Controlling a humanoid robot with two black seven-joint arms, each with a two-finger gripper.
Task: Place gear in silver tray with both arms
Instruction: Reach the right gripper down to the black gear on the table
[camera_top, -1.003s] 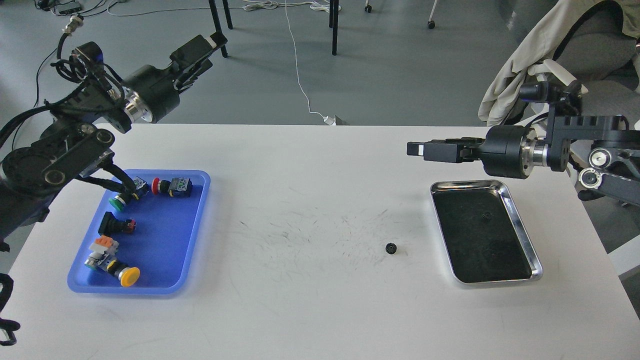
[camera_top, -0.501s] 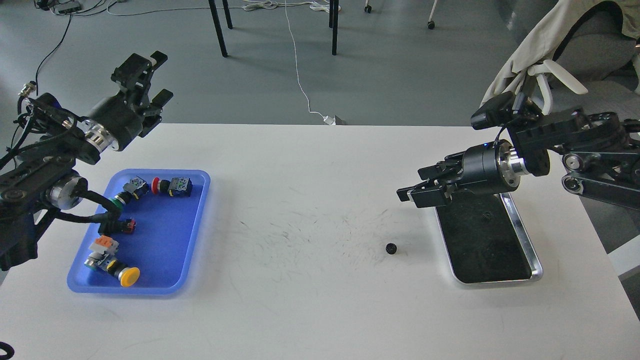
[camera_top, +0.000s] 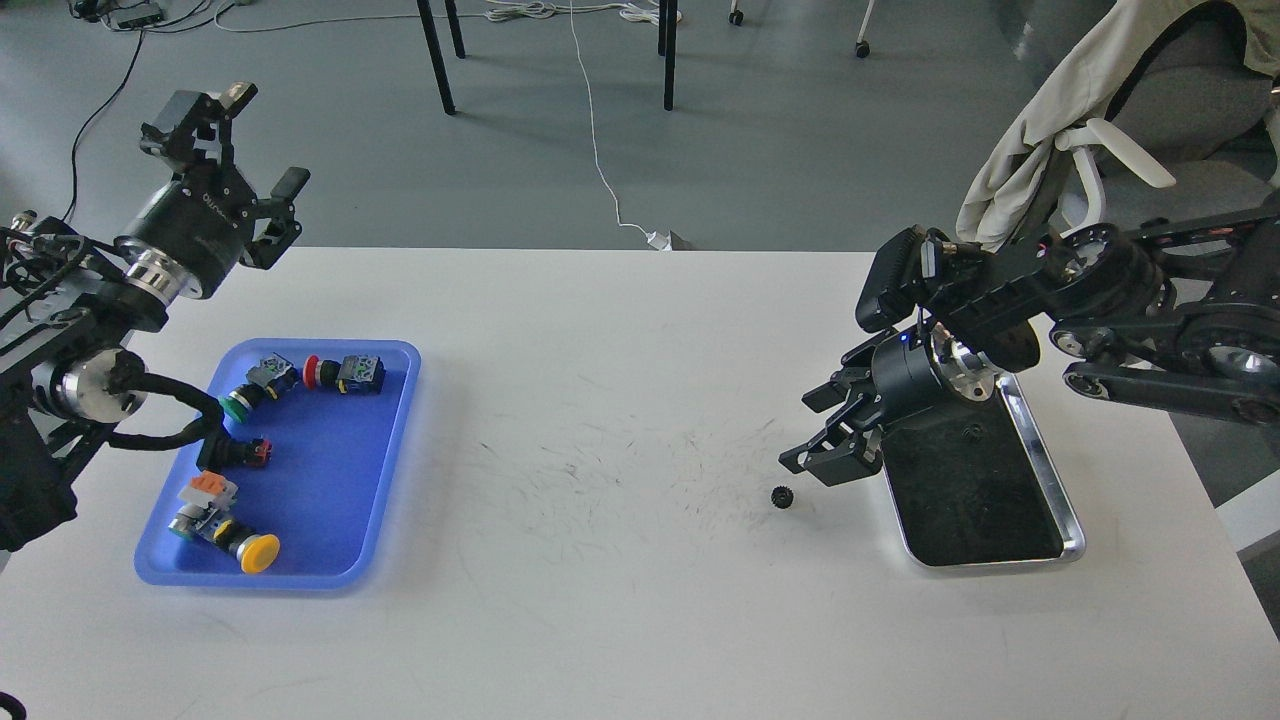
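Reaching toward the gear (camera_top: 783, 496), the right end effector (camera_top: 815, 462) is hanging just above and to the right of it, angled down toward the desk (camera_top: 620, 420), fingers apart with nothing between them. The gear is lying flat on the bare desk, small and dark, just beside the left edge of the silver tray (camera_top: 1040, 470) but outside it, not touching the rim. The tray bottom is reading as dark and mirror-like; a small dark mark near its middle is too faint to identify. The left end effector (camera_top: 225, 150) is sitting raised over the far left corner of the desk, fingers spread and empty, well apart from the gear and above the blue tray (camera_top: 390, 450) of push buttons (camera_top: 330, 373). Judgement: the step in hand is the approach to grasp, with the pick itself not yet made. To do it well, the right fingers are needing to straddle the gear evenly, one on each side, and descend until the tips are nearly at the desk surface, since the part is thin and offers little height to grip. Closing should be slow, as the toothed edge is likely to roll or skid away on the smooth top if struck off-centre. The lift then only needs to clear the raised rim before release over the tray bottom.
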